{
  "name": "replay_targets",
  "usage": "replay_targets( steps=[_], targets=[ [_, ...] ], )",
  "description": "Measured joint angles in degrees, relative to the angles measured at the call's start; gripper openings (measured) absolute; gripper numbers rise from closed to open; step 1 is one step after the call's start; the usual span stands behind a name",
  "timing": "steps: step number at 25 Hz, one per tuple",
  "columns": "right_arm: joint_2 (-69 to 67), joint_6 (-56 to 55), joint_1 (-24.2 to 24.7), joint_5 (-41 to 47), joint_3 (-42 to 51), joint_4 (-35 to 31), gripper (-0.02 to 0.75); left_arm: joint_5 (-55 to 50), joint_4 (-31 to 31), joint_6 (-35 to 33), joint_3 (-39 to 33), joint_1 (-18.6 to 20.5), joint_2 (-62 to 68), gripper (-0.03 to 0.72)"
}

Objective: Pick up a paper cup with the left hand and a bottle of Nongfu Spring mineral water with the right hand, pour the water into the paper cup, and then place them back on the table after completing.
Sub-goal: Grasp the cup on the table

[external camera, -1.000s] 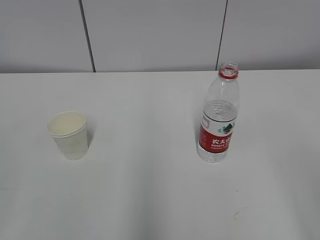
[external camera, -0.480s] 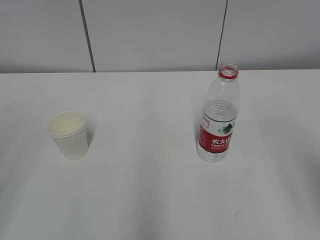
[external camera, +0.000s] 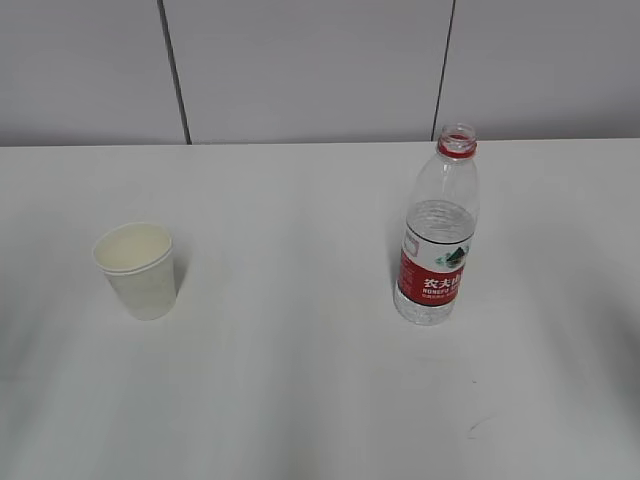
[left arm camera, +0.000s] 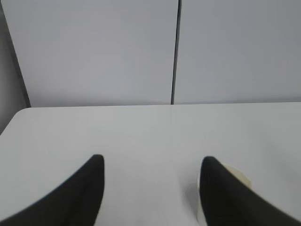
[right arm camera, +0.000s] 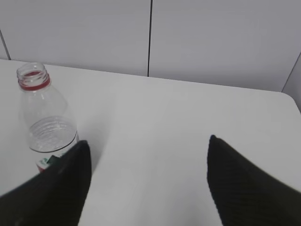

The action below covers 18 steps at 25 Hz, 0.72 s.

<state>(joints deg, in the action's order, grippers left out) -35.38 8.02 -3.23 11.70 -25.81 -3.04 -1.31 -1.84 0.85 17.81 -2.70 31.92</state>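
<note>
On the white table [external camera: 300, 400], well apart: paper cup [external camera: 138, 268] upright at about 9 o'clock, Nongfu Spring bottle [external camera: 438, 235] upright at about 3 o'clock, cap off, red label low on its body, water [external camera: 438, 222] up to roughly the middle. Long axes of both vertical, so side-on grasps likely called for.

From the left wrist view: cup [left arm camera: 235, 176] at about 5 o'clock, peeping out behind the right-hand finger, off the mid-line of the left hand [left arm camera: 153, 162]. Fingers spread wide, holding nothing. Probably needs shifting toward 3 o'clock before closing in.

From the right wrist view: bottle [right arm camera: 44, 117] at about 9 o'clock, partly behind the left-hand finger, outside the gap of the right hand [right arm camera: 148, 143]. Fingers likewise spread, empty. Likely needs shifting toward 9 o'clock.
</note>
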Motion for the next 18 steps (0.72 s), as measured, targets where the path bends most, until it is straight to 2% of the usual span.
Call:
replay_targets(
  steps=[5,12,16,18],
  targets=[
    [-4.16,0.00,0.00,-5.71,0.00,-0.14,0.568,11.47,-1.41,-0.05,-5.17,0.00,6.05,0.406],
    [-10.06,0.00,0.00,-10.25,0.00,-0.14,0.568,19.97,-7.60,0.37,-5.98,0.00,18.94,0.405],
    [-11.91,0.00,0.00,-12.74,0.00,-0.14,0.568,27.17,-11.20,5.66,-6.61,0.00,26.93,0.404],
    [-12.93,0.00,0.00,-14.12,0.00,-0.14,0.568,31.37,-15.23,8.25,-6.61,0.00,31.34,0.397]
  ],
)
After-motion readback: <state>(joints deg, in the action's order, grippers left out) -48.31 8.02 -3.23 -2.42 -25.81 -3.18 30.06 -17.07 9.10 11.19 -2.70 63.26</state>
